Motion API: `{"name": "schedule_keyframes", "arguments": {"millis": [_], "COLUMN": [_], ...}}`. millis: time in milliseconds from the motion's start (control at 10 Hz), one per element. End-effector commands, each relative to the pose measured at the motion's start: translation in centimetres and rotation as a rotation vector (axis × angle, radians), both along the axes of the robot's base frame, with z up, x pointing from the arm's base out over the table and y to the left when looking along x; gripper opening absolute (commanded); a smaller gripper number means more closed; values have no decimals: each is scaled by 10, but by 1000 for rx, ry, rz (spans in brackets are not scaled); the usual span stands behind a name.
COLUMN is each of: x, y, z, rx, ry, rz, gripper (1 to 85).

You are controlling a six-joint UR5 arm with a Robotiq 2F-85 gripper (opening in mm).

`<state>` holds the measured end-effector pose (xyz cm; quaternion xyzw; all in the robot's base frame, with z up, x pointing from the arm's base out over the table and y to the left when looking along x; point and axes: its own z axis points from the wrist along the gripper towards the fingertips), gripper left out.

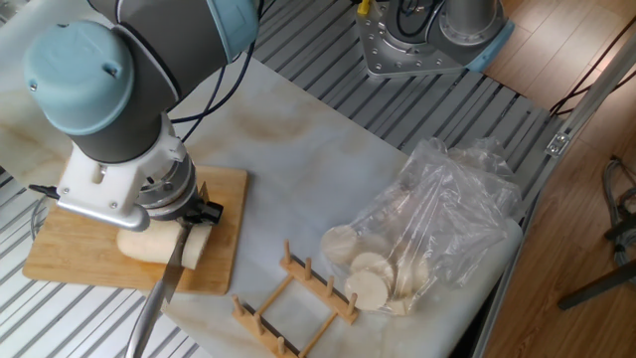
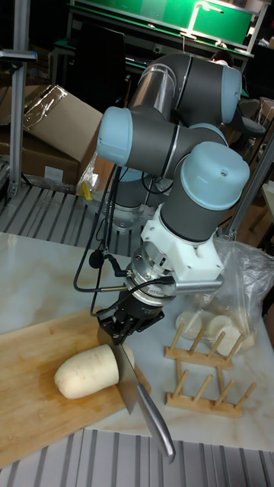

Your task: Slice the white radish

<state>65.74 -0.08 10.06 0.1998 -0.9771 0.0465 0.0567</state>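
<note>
The gripper clamps a knife at lower centre. Its blade is sunk into the white radish on the cutting board.

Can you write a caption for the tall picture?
Robot pincer holds a knife in the white radish on a wooden board.

Fixed view: even, bright overhead light with soft shadows. The marble bench is near white and partly washed out. The bag carries small specular glints. A soft shadow lies under the arm on the board. Focus is fair, detail coarse; the arm's near joint is slightly soft.

Tall fixed view: foreground well lit, the background dim except for a bright green panel at the top. The radish is evenly lit. The knife shows a dull sheen. Edges look straight.
</note>
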Motion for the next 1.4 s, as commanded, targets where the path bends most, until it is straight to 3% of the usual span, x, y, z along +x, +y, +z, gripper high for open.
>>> {"name": "schedule_keyframes", "arguments": {"millis": [0,300,400,700,1300], "x": [0,-1,-1,-1,15], "y": [3,-3,-4,-3,9], "z": [2,0,0,0,4], "rx": [22,7,6,10,54], "ry": [-5,-12,-11,-9,-33], "rz": [-3,2,8,14,9], "gripper": [17,47,103,120,123]}}
